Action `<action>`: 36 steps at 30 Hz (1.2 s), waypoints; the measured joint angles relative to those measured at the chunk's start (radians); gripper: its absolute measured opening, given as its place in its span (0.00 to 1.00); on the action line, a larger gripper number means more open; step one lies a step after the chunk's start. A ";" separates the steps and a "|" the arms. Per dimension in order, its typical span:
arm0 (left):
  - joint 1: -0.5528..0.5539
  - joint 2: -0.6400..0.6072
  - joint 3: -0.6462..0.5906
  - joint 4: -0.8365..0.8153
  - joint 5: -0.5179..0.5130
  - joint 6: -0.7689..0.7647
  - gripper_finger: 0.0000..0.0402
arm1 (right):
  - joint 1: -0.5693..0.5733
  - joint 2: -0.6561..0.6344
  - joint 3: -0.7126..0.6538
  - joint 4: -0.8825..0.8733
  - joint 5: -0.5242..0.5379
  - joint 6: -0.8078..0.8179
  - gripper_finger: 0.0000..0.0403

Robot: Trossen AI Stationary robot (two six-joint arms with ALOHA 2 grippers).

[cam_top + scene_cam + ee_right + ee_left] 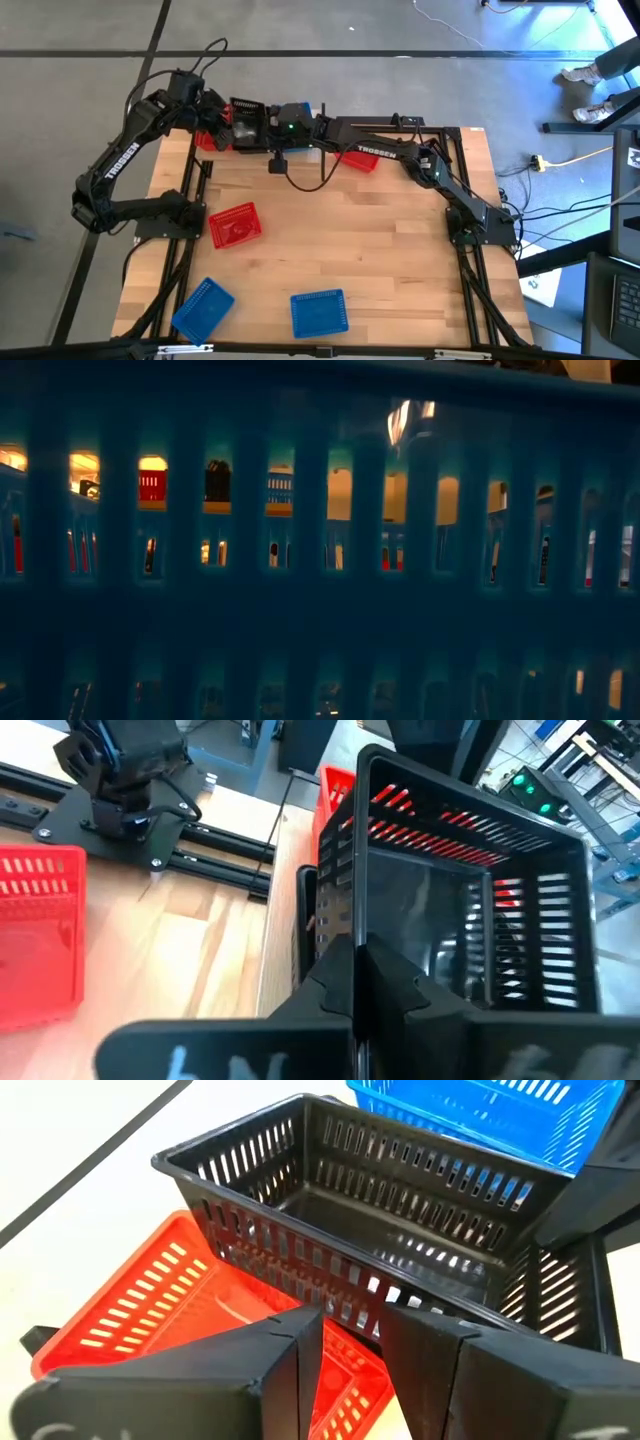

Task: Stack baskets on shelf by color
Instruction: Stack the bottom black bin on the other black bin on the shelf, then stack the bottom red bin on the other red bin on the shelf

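The right gripper (pixel 357 982), fingers pressed together, pinches the wall of the black basket (pixel 470 910) to carry it to the shelf (pixel 335 130), while the left gripper (pixel 350 1342) waits spread just beside it.

My wooden tabletop (pixel 370 250) carries a red basket (pixel 235 226) near its left side and two blue baskets (pixel 203 306) (pixel 319 312) along the near edge. Another red basket (pixel 357 159) sits at the far edge, possibly on the shelf.

Three red baskets (pixel 235 226) show from above, two at the table's far edge. Three blue baskets (pixel 319 313) and one black basket (pixel 380 1220) are visible.
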 joint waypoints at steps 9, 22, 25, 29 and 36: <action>0.000 0.001 0.000 0.000 0.003 0.008 0.23 | 0.021 0.000 0.002 -0.016 0.041 -0.047 0.00; -0.002 0.076 0.000 0.005 0.023 0.038 0.23 | 0.024 0.000 0.002 -0.047 0.098 -0.049 0.02; -0.002 0.076 0.000 0.005 -0.001 0.060 0.23 | 0.025 0.000 0.002 -0.035 0.105 -0.048 0.06; -0.002 0.076 0.000 0.004 -0.006 0.060 0.23 | 0.025 0.000 0.002 -0.024 0.108 -0.049 0.10; -0.002 0.069 0.000 0.003 -0.020 0.065 0.23 | 0.028 0.000 0.002 -0.014 0.112 -0.049 0.18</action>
